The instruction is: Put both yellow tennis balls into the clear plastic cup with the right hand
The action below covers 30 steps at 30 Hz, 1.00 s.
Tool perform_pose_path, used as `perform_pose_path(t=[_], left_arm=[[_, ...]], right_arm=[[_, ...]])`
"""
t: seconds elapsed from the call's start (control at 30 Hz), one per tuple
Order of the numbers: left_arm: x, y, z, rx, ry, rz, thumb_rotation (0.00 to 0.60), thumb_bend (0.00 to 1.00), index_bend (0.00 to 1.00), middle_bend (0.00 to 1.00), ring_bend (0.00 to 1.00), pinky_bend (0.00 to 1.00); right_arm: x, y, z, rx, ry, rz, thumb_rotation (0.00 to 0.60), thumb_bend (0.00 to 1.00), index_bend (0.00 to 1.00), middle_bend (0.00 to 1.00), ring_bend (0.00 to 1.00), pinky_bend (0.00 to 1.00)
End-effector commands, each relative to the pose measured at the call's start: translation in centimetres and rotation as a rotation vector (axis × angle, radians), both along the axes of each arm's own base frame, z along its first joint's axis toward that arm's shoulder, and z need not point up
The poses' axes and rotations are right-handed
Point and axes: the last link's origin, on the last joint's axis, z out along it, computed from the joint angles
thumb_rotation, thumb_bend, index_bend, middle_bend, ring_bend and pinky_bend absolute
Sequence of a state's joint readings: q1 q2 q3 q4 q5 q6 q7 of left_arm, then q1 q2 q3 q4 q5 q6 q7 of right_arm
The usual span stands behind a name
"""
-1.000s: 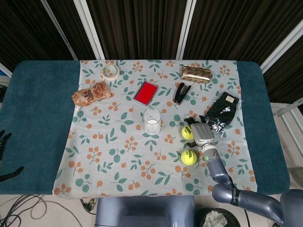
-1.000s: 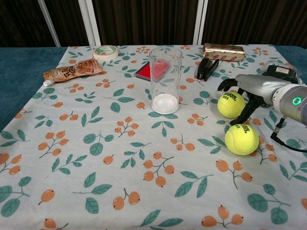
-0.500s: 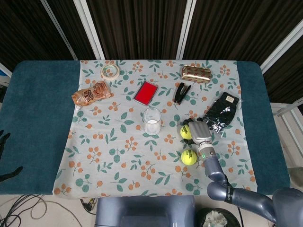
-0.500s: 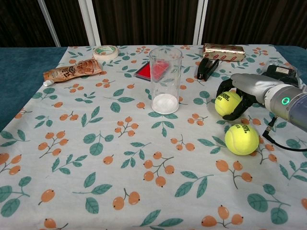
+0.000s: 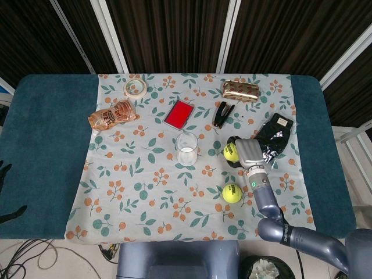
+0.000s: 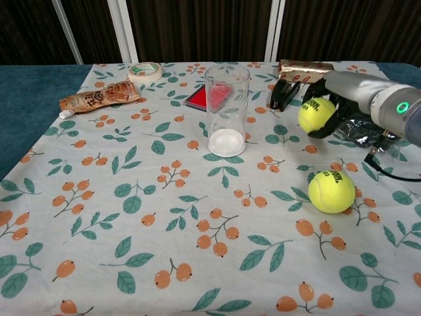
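Observation:
My right hand [image 6: 345, 95] [image 5: 246, 152] grips one yellow tennis ball [image 6: 315, 114] [image 5: 231, 152] and holds it above the cloth, to the right of the clear plastic cup [image 6: 226, 109] [image 5: 186, 149]. The cup stands upright near the table's middle with something white at its bottom. The second yellow tennis ball [image 6: 331, 191] [image 5: 232, 193] lies on the cloth nearer the front edge, below the lifted hand. My left hand [image 5: 4, 174] shows only as dark fingers at the far left edge of the head view, off the table; its state is unclear.
A black stapler [image 6: 284, 94], a gold wrapped packet [image 6: 306, 69] and a black pouch [image 5: 273, 135] lie behind my right hand. A red case [image 5: 178, 114], a tape roll [image 5: 135, 88] and a brown snack bag [image 5: 111, 114] lie further left.
My right hand closed around the farther ball and lifted it off the cloth, moving up and slightly back. The nearer ball stayed put.

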<state>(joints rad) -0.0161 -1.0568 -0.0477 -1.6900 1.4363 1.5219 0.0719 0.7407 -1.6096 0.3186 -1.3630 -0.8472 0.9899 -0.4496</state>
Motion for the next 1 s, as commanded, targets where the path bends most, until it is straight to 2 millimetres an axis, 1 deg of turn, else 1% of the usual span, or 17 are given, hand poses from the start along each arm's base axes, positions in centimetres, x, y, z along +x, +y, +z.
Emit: perform_pose_path(t=[0.03,0.13,0.23,0.33,0.43,0.57,0.73,0.87,1.0], left_arm=[[0.0,0.0,0.0,-0.001,0.0,0.0,0.6,0.04,0.09,0.0,0.0,0.0],[0.0,0.0,-0.1,-0.006,0.0,0.002,0.6,0.04,0.1,0.0,0.0,0.0],[0.0,0.0,-0.2,-0.011,0.001,0.003,0.6,0.04,0.1,0.0,0.0,0.0],[0.1,0.0,-0.3,-0.013,0.002,0.003,0.6,0.04,0.11,0.0,0.0,0.0],[0.1,0.0,-0.3,-0.013,0.002,0.004,0.6,0.04,0.12,0.0,0.0,0.0],[0.0,0.0,-0.2,-0.01,0.003,0.008,0.6,0.04,0.12,0.0,0.0,0.0],[0.0,0.0,-0.1,-0.007,0.002,0.011,0.6,0.04,0.12,0.0,0.0,0.0],[0.0,0.0,0.0,-0.004,-0.001,0.013,0.6,0.04,0.12,0.0,0.0,0.0],[-0.1,0.0,0.0,-0.004,-0.002,0.016,0.6,0.04,0.12,0.0,0.0,0.0]], right_arm=[[2.0,-1.6,2.8,-0.04,-0.033,0.023,0.6,0.5,0.45,0.39,0.63,0.04],[4.0,-2.9,4.8,-0.064,-0.054,0.045,0.6,0.5,0.45,0.39,0.62,0.0],[6.1,-3.9,6.3,-0.072,-0.07,0.067,0.6,0.5,0.45,0.39,0.61,0.0],[8.1,-4.4,7.2,-0.06,-0.099,0.076,0.6,0.5,0.45,0.39,0.61,0.0],[10.0,-4.3,7.4,-0.038,-0.135,0.082,0.6,0.5,0.45,0.39,0.6,0.0],[12.2,-3.9,6.9,0.0,-0.164,0.098,0.6,0.5,0.45,0.39,0.59,0.0],[15.0,-2.8,5.4,0.054,-0.199,0.122,0.6,0.5,0.45,0.39,0.59,0.0],[16.4,-2.0,4.3,0.088,-0.194,0.143,0.6,0.5,0.45,0.37,0.57,0.0],[17.0,-1.4,3.5,0.127,-0.183,0.158,0.6,0.5,0.43,0.34,0.53,0.0]])
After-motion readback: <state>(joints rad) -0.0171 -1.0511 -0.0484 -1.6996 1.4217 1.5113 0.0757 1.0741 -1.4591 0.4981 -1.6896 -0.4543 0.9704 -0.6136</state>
